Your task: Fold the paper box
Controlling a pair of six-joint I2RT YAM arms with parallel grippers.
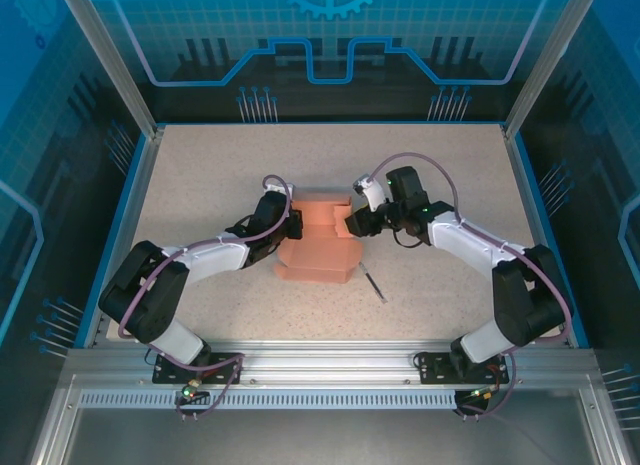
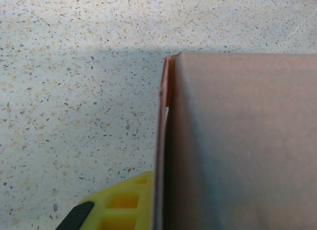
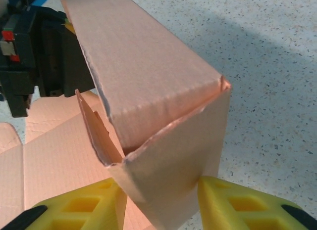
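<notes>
Here, right pincer (image 3: 163,205) part open around a paper box (image 3: 148,76) wall; left pincer (image 1: 285,230) against it, grip unclear.

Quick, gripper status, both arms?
Left gripper: cannot tell; one finger against the paper box wall, the other hidden.
Right gripper: part open around the paper box's end wall.

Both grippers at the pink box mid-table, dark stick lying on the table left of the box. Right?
Wrong on the stick. The dark stick lies right of the paper box, on the right arm's side; the top external view shows it. The left gripper and right gripper are both at the box mid-table.
</notes>
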